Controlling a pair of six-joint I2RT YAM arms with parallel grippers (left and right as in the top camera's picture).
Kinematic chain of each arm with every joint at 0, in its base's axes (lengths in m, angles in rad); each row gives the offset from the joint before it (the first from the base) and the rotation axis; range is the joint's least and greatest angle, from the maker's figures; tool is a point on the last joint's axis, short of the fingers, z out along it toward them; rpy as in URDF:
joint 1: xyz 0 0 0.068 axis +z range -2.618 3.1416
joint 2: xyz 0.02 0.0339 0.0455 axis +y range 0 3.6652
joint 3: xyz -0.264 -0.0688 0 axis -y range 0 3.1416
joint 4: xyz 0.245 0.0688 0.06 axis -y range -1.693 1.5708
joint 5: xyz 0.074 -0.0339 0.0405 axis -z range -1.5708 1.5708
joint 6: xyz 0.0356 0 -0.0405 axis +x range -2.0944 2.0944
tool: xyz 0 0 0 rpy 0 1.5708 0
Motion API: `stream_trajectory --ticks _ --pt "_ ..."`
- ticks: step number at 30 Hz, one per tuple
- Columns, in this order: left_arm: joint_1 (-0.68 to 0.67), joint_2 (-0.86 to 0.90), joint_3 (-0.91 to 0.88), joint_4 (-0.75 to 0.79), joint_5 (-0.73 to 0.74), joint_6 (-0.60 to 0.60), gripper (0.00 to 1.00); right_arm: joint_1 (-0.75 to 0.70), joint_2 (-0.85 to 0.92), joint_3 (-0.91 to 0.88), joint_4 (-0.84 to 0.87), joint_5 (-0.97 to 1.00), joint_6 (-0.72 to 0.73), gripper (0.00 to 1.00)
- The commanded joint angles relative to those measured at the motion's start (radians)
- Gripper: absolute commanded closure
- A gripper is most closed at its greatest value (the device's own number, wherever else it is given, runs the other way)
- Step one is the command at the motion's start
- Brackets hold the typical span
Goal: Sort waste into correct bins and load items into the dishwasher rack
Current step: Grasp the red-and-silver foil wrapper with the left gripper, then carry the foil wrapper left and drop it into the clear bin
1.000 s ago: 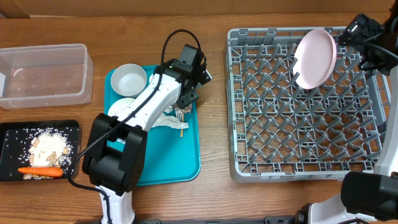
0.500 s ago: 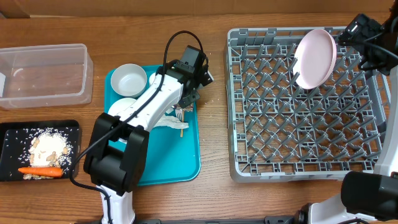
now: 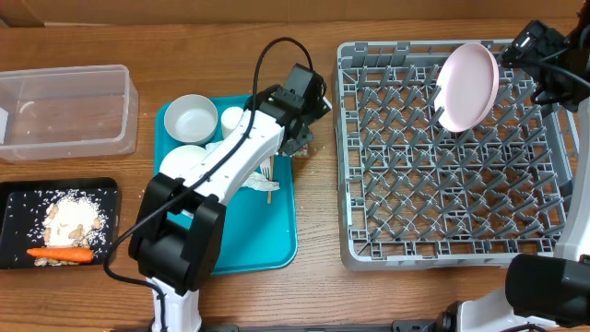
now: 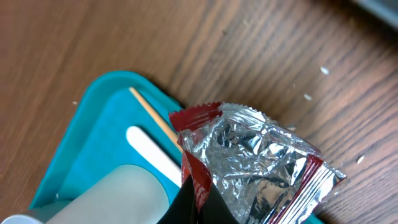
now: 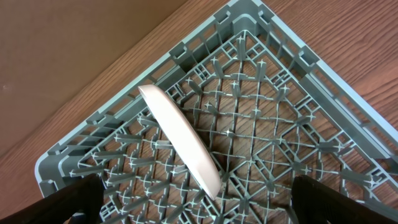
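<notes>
Foil wrapper (image 4: 261, 155): crumpled silver with red edges, clamped in the left gripper (image 3: 297, 138). The dark fingers are closed on its lower left corner in the left wrist view. It sits over the right rim of the teal tray (image 3: 267, 235), partly above bare table (image 3: 318, 277). Probably lifted clear of both, but the close view does not settle contact.

Under it on the tray: thin wooden stick (image 4: 152, 115) and white fork (image 4: 152, 152), side by side. A crumpled napkin (image 3: 244, 180) is partly under the arm.

Rest of the tray, far end: white bowl (image 3: 192, 120) upright, second bowl (image 3: 184, 159) just beside it, small cup (image 3: 231, 118) near both.

Left of the tray: clear tub (image 3: 64, 111). Black tray (image 3: 14, 198) holds rice scraps (image 3: 72, 214) and the carrot (image 3: 60, 253).

Right side: dishwasher rack (image 3: 442, 221) with the pink plate (image 3: 467, 86) standing on edge among the pegs at the far corner. Right gripper (image 5: 196, 186) is above that corner, fingers wide apart, gripping nothing.
</notes>
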Motion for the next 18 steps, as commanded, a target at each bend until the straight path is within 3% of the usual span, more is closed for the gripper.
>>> stream_trajectory --ticks 1,7,13,18 --pt "0.011 -0.087 0.049 0.001 0.012 -0.103 0.96 0.002 -0.008 0.012 0.002 0.002 0.002 0.00" --pt "0.070 -0.187 0.103 0.007 0.038 -0.219 0.96 0.002 -0.008 0.012 0.002 0.002 0.002 0.00" --pt "0.180 -0.294 0.117 0.007 0.204 -0.250 0.96 0.002 -0.008 0.012 0.002 0.002 0.002 0.00" --pt "0.306 -0.336 0.117 0.009 0.193 -0.347 0.96 0.002 -0.008 0.012 0.002 0.002 0.002 0.00"
